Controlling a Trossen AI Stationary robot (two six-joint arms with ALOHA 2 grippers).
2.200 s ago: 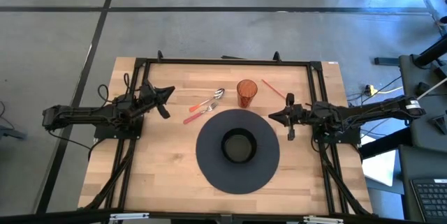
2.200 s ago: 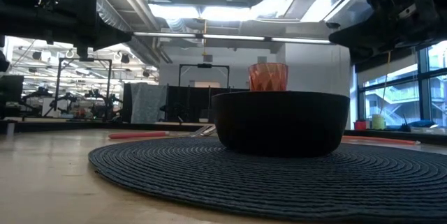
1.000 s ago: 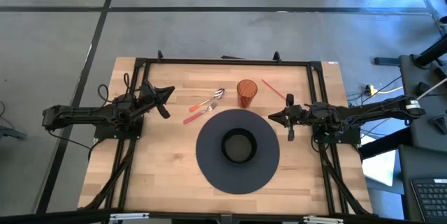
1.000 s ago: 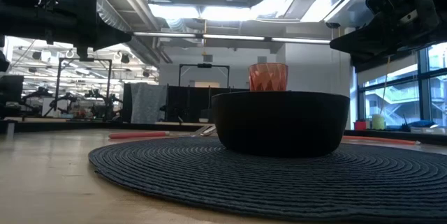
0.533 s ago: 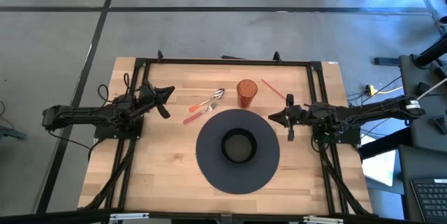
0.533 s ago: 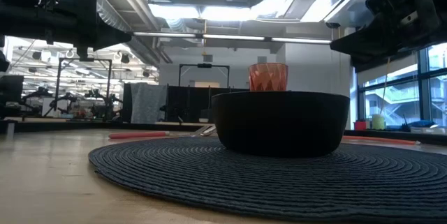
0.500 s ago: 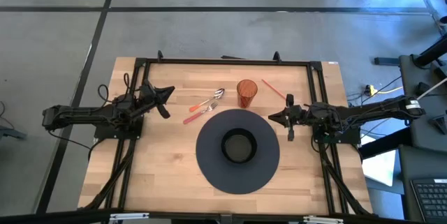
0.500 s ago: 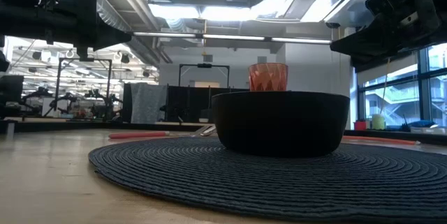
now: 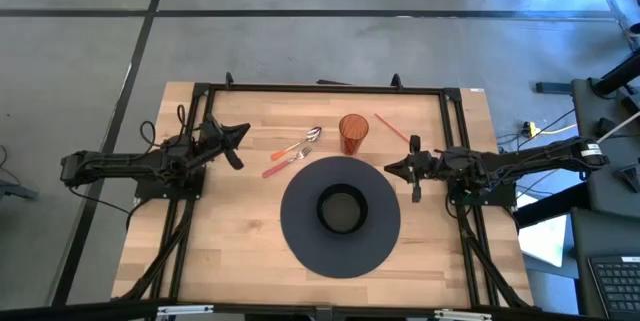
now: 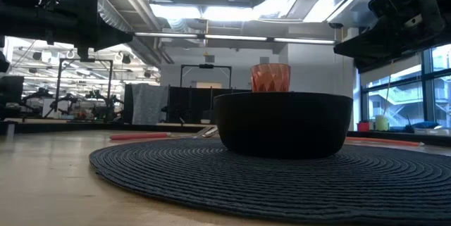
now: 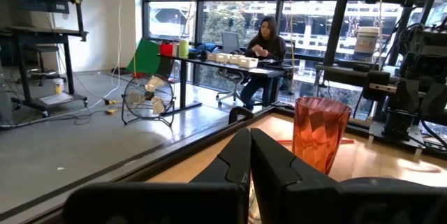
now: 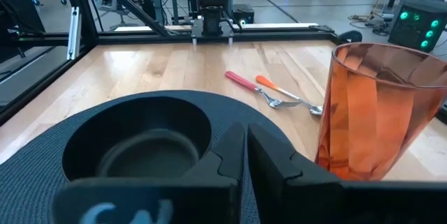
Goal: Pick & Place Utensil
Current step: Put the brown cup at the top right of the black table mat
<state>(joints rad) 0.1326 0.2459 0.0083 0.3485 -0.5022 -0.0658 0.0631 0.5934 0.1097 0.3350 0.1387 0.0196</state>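
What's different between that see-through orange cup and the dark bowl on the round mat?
The faceted translucent orange cup is tall and narrow; the black bowl is low and wide. The cup stands on the bare wooden table, just past the mat's edge; the bowl sits at the centre of the dark woven round placemat. Both stand upright, and neither gripper touches them.

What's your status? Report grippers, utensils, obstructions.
Left gripper shut, empty. Right gripper shut, empty. Spoon and fork untouched left of cup. Nothing blocking.
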